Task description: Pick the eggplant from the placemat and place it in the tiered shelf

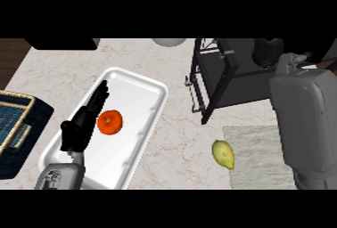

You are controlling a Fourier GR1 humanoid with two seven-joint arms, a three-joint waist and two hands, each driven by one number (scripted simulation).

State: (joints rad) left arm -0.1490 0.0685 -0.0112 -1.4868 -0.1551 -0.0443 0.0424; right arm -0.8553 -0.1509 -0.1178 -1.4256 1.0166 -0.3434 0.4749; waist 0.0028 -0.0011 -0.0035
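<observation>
A dark, glossy rounded shape (266, 50), apparently the eggplant, sits at the top of the black tiered shelf (214, 78) at the upper right. My right forearm (302, 120) stretches up the right side to that spot. Its hand blends into the dark behind the shelf, so I cannot make out its grip. The grey placemat (253, 156) at the lower right has no eggplant on it. My left hand (82, 122) lies open, fingers straight, over the left rim of a white tray (141, 95).
A yellow lemon-like fruit (223, 154) lies at the placemat's left edge. An orange round fruit (110, 122) sits in the white tray. A blue basket (14, 129) is at the far left, a black object (63, 43) and a pale bowl (170, 42) at the back.
</observation>
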